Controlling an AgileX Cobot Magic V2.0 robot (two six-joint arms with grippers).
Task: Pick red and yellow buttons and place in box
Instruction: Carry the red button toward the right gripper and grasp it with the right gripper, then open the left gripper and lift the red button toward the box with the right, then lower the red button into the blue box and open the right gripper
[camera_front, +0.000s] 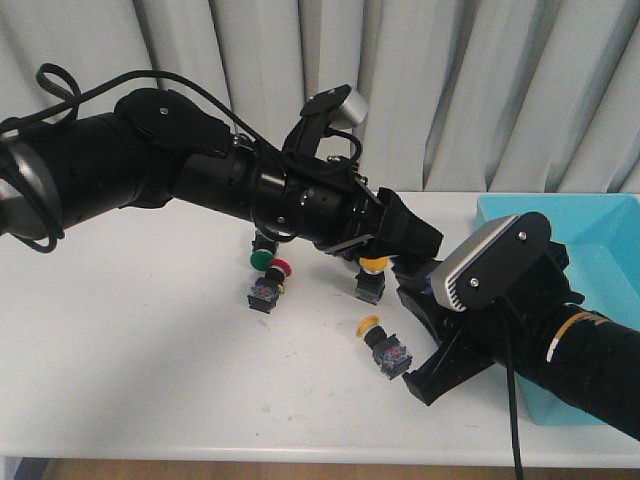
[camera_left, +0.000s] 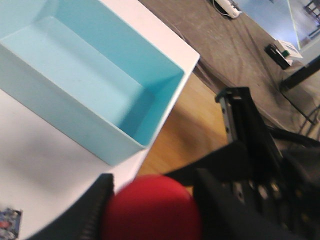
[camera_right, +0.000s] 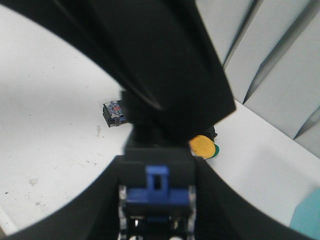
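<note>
Over the white table (camera_front: 150, 330), my left gripper (camera_left: 150, 200) is pinching a red button (camera_left: 152, 210) short of the blue box (camera_left: 90, 95), my right gripper (camera_right: 157, 200) is closing on the same button (camera_right: 157, 187), and a yellow button (camera_front: 383, 345) lies between the arms.

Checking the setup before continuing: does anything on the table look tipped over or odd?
One yellow button lies tipped on its side near the right gripper. The box sits square, nothing spilled.
</note>
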